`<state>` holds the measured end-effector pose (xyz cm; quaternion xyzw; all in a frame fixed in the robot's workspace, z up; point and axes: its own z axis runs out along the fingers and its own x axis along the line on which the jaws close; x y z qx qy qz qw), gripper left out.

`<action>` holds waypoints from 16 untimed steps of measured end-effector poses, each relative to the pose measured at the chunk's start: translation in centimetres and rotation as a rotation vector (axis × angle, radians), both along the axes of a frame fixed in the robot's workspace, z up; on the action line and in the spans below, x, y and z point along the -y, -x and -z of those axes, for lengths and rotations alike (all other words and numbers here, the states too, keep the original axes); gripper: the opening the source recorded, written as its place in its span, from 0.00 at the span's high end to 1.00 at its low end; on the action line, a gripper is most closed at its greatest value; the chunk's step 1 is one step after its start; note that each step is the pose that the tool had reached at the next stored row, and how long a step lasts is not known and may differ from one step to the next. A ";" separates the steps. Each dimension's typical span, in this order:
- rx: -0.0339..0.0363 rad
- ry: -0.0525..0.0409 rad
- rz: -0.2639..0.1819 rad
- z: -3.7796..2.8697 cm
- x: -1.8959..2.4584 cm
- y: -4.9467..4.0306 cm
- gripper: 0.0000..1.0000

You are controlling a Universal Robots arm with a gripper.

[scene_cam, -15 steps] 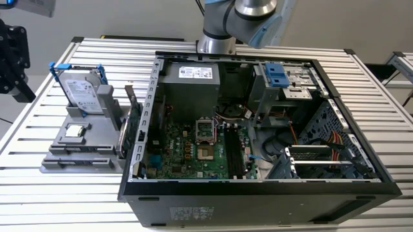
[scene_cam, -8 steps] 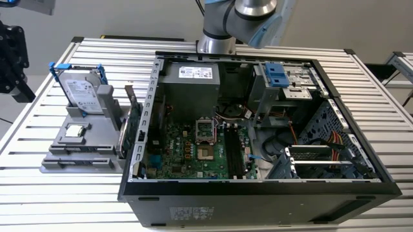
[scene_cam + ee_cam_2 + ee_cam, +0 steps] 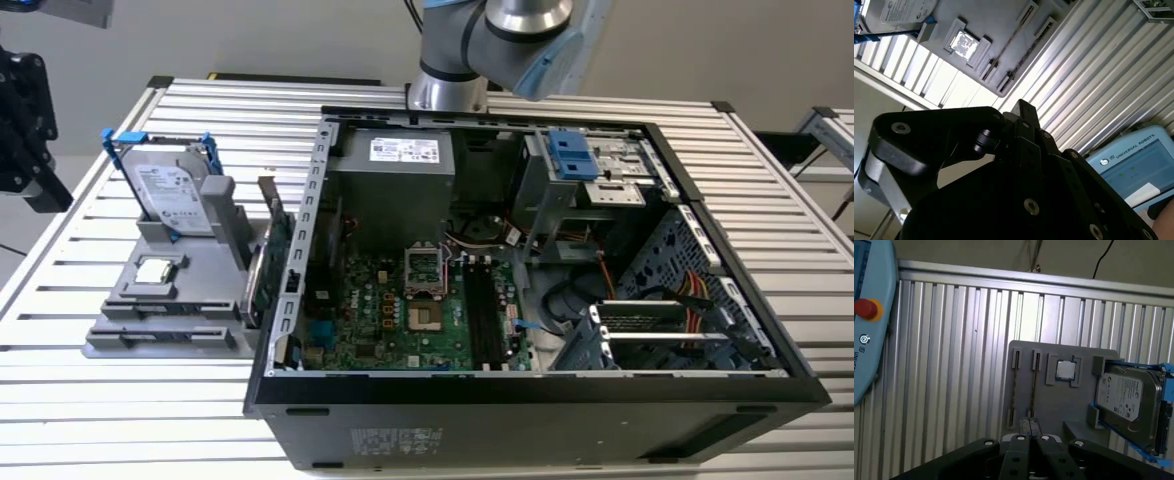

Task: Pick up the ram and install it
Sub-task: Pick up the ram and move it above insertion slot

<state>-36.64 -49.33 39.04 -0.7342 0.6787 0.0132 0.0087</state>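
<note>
**Two narrow slots ahead, no ram plainly in sight**

My end effector hangs above the bench, its fingers pressed together and pinching nothing that I can see. Just beyond the tips lies the grey holder. Its two long slots run straight away from me, in line with my fingers, and neither looks bare. At one end of the holder stands the hard drive.

The ram itself I cannot pick out for certain. In the exterior view the holder sits to the exterior view's left of the open computer case. The long dark memory sockets inside run near to far, and I judge a stick seated edge-on there would be hard to tell. By my reckoning that would put it beyond the holder from my fingers.
</note>
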 end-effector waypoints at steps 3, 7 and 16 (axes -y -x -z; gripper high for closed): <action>0.0000 0.0000 -0.002 0.00 0.00 0.00 1.00; 0.0000 0.0000 -0.004 0.00 0.00 0.00 1.00; 0.0000 0.0000 -0.009 0.00 0.00 0.00 0.00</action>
